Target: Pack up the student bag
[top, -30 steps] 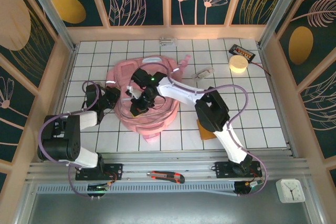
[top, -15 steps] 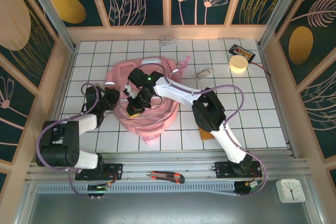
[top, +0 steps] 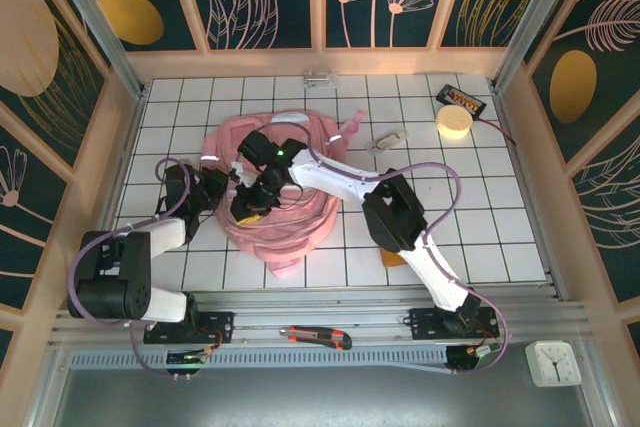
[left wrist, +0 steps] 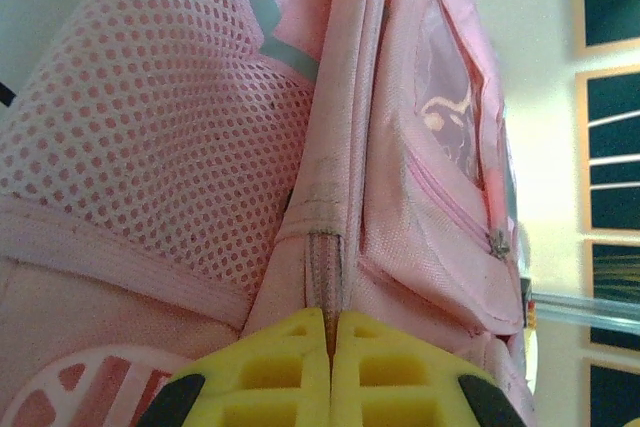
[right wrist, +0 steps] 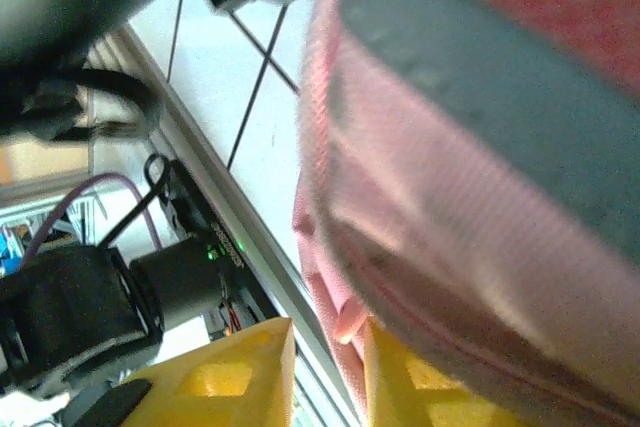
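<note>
my left gripper (left wrist: 328, 335) is pinched tight on a seam of the pink bag (left wrist: 150, 147), right gripper (right wrist: 328, 367) sits slightly parted beside its fabric

The table (top: 520, 247) is a white tiled top with a dark grid. The student bag (top: 300, 222) lies slumped on it right under both sets of jaws, with the left gripper (top: 218, 188) at its left side and the right gripper (top: 250, 213) just beside that. Well to the right of the jaws and farther back there's a grey clip-looking thing (top: 388, 138), a yellow tape roll (top: 454, 123) and a small black box (top: 463, 100) just behind the roll. A little clear item (top: 318, 78) sits at the far edge. Something flat and brown (top: 395, 253) lies to the right, nearer than the jaws.
</note>
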You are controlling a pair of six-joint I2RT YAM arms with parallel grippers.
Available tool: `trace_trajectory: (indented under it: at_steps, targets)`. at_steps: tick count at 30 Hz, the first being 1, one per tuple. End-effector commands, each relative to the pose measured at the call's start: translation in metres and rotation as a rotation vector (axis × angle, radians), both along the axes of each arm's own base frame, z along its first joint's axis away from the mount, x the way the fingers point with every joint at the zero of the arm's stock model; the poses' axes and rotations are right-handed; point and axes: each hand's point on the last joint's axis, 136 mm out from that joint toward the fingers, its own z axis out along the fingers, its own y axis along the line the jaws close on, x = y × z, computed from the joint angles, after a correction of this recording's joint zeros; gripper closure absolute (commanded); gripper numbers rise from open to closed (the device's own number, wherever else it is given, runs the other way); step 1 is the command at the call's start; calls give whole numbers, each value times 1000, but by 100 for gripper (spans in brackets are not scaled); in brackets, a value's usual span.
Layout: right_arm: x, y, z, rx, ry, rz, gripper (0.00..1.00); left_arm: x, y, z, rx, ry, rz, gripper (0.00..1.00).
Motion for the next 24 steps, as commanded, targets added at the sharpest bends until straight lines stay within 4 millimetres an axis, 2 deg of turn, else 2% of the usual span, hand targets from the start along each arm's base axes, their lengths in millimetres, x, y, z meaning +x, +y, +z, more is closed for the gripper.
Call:
trace_trajectory:
  at_steps: [1, 4, 7, 13, 15, 21, 24]
  targets:
    - [32, -10, 32, 167, -110, -103, 66, -16, -44, 9, -45, -3, -220, 100]
    - [44, -43, 21, 174, -71, -225, 61, -17, -46, 8, -31, -2, -244, 95]
    - [59, -61, 23, 196, -68, -315, 57, -19, -47, 9, -5, -2, -269, 85]
    - [80, -74, 36, 248, -65, -407, 55, -27, -46, 13, 84, 4, -333, 59]
    - [83, -75, 37, 257, -61, -423, 55, -32, -47, 16, 110, -7, -359, 52]
    - [88, -73, 32, 245, -57, -436, 56, -42, -53, 23, 127, -36, -431, 51]
    - [91, -75, 36, 254, -53, -456, 55, -47, -58, 26, 109, -52, -459, 51]
